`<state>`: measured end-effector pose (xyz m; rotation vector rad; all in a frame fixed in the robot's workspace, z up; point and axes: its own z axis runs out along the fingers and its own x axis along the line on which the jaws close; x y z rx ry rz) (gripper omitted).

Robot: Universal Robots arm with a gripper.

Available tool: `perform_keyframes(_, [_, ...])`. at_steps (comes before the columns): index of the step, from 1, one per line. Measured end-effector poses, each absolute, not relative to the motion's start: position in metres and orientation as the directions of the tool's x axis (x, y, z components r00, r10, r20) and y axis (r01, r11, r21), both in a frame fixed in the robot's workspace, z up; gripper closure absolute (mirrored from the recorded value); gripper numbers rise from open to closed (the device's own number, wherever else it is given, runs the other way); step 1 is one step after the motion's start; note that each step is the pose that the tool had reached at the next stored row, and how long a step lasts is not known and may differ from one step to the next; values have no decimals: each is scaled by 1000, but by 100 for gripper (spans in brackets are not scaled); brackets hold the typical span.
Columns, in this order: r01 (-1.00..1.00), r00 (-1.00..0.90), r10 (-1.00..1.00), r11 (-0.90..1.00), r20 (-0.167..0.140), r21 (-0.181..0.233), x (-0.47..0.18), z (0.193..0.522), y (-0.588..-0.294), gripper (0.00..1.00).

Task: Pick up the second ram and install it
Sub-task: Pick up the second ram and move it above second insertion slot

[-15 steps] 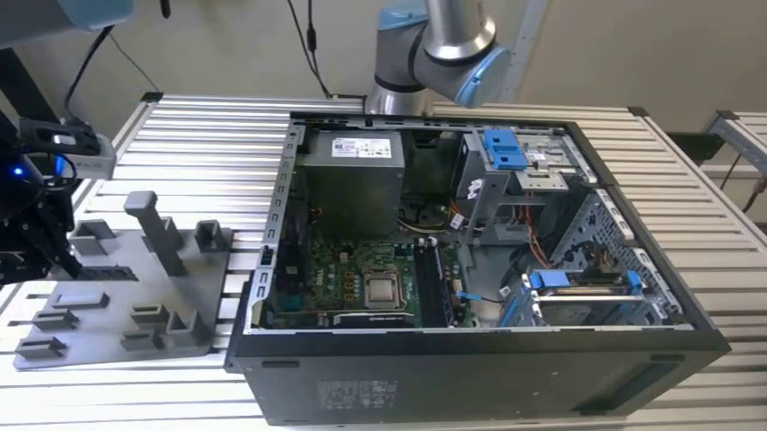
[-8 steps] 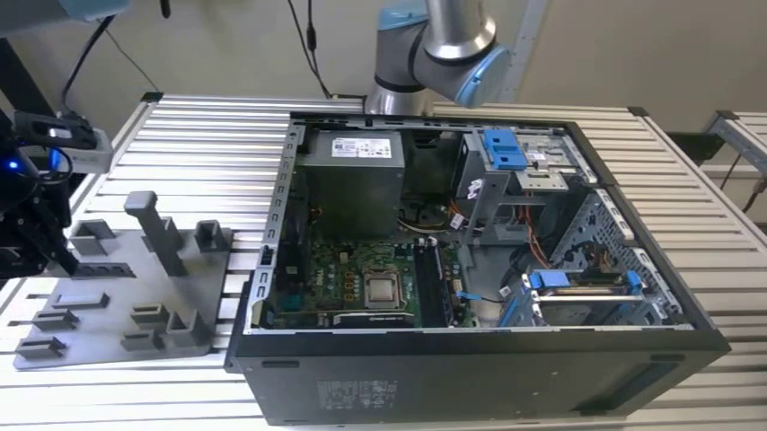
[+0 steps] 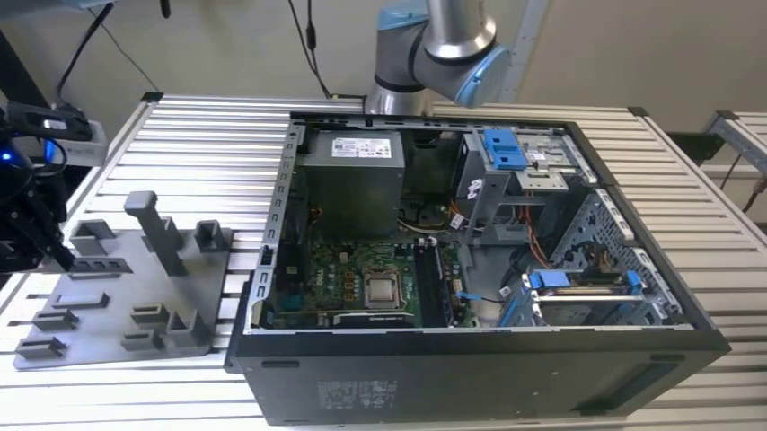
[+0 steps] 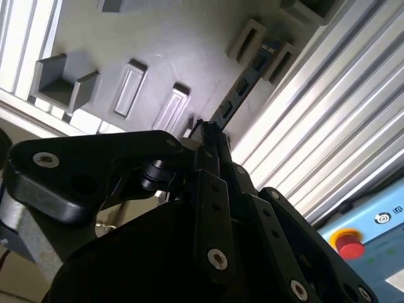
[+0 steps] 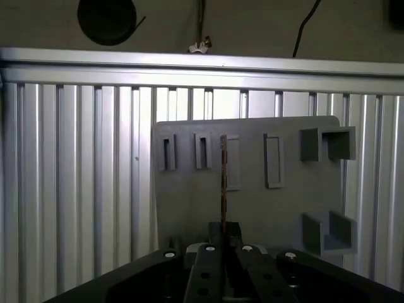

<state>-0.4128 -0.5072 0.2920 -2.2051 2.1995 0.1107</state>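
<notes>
Table of metal slats (image 3: pixel 204 135) carrying, in order of size, an open PC case (image 3: pixel 480 377), a grey tray (image 3: pixel 114 289) at the exterior view's left, and the gripper (image 5: pixel 224 228) over that tray. The fingers are clenched on one end of the second ram (image 4: pixel 243 88), whose far end sticks out free above the tray. Seen along its edge in the first wrist view, the stick is a thin dark line; in the second wrist view it is long, narrow and flat, with a row of small chips. Judged risk: held at one end only, the stick could pivot in the fingers.
</notes>
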Motion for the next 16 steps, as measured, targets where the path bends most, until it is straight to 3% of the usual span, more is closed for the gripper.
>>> perform_keyframes(16, [-999, 1, -998, -4, -68, 32, -413, 308, -507, 86])
